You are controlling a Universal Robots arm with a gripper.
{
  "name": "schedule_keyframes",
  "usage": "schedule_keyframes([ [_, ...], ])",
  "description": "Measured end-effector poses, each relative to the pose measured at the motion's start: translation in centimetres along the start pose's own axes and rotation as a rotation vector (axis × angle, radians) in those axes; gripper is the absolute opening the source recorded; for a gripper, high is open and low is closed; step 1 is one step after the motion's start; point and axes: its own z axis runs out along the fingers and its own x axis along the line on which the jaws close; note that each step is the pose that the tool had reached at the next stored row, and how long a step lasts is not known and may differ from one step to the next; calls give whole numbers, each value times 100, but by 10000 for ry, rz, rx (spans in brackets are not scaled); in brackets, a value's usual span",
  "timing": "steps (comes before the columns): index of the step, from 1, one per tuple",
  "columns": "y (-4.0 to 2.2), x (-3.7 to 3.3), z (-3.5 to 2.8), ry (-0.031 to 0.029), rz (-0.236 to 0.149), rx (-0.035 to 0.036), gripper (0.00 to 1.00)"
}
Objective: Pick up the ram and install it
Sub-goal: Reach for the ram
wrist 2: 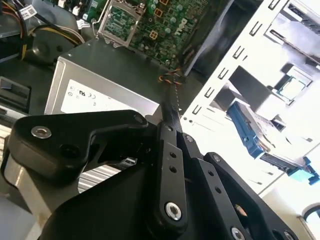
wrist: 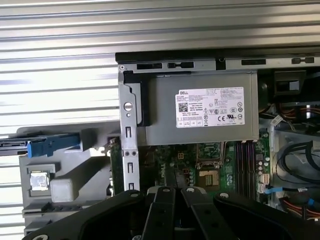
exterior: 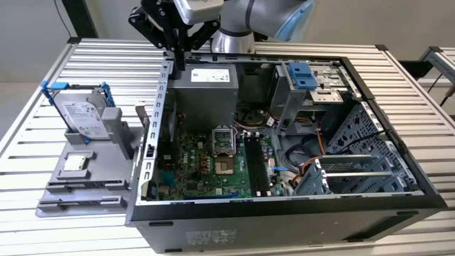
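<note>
Fingers point(wrist 2: 168, 150) are closed on nothing near the white-labelled power supply point(wrist 2: 125, 70).

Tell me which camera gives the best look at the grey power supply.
The first wrist view: the power supply faces it squarely, its labelled side in full view. The exterior view shows it obliquely from above. In the second wrist view the claw covers part of it.

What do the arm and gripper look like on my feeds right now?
The arm is rounded silver-grey tubing with a light blue joint cap. The gripper is matte black, built from flat linkage bars with rounded ends, joined by silver pins and small screws, seen close up in the second wrist view.
</note>
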Motion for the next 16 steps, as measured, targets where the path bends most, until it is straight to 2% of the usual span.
schedule_keyframes([
  [16, -59, 392, -11, 1, -1, 1, 0],
])
